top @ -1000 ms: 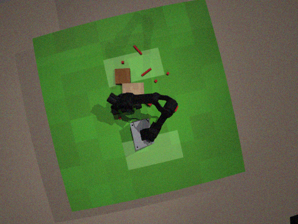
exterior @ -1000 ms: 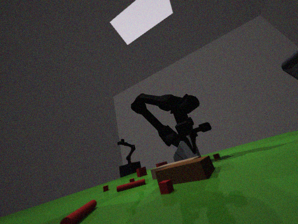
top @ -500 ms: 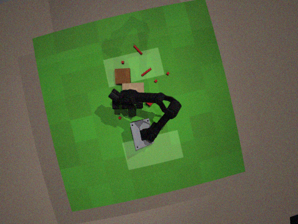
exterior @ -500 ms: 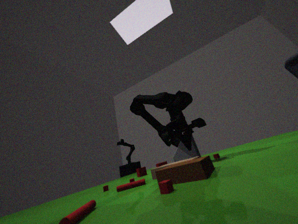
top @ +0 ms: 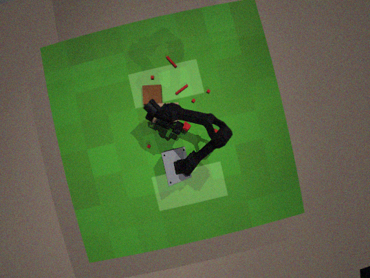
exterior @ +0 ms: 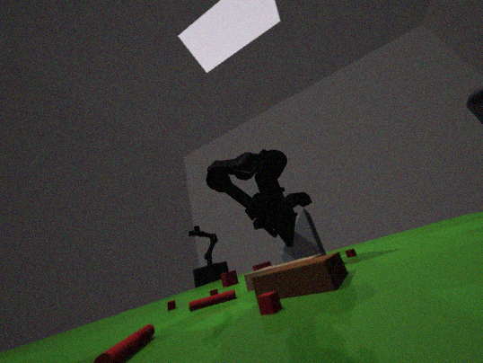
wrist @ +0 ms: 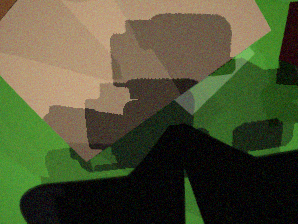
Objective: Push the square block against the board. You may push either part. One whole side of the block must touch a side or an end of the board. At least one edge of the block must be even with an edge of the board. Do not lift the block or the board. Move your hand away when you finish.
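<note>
The brown square block (top: 152,93) (exterior: 298,278) lies on the green mat. The tan board lies along the block's near side. My arm hides most of it in the top view, where only a sliver (top: 176,103) shows. In the low side view its pale end (exterior: 250,279) shows behind the block. In the wrist view the board (wrist: 60,60) fills the upper left, crossed by the arm's shadow. My gripper (top: 148,108) (exterior: 289,240) (wrist: 178,132) is shut and empty. It hangs low just off the middle of the board's near long edge, across the board from the block.
Red rods (top: 171,61) (top: 181,89) (exterior: 212,300) and small red cubes (top: 152,77) (top: 208,91) (top: 186,126) (top: 148,146) (exterior: 269,302) lie scattered around the block and board. The arm's grey base plate (top: 172,168) sits toward the near side of the mat.
</note>
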`<state>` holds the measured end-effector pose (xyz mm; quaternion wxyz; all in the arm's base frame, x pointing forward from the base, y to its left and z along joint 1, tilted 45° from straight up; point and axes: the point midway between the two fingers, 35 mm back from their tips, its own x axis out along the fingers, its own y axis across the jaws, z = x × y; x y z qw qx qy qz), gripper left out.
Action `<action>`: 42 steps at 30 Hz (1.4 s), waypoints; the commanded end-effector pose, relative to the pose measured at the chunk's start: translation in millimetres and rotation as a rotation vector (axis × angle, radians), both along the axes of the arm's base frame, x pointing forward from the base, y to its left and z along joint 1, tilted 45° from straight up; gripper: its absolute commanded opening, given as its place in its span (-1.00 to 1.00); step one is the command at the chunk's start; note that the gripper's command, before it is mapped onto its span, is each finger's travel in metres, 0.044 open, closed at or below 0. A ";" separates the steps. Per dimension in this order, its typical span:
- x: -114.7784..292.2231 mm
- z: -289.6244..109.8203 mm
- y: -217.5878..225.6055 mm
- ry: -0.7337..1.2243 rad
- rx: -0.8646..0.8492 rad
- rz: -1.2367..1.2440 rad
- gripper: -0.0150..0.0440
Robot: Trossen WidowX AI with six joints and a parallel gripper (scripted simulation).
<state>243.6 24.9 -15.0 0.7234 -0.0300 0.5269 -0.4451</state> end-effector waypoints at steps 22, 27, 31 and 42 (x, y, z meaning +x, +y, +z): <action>37.2 64.1 -60.4 -0.603 0.026 -0.633 -0.49; 40.0 77.1 -74.2 -0.717 0.024 -0.752 -0.49; 40.3 78.8 -76.1 -0.733 0.024 -0.768 -0.49; 42.4 40.2 -115.0 -0.735 0.021 -0.766 -0.49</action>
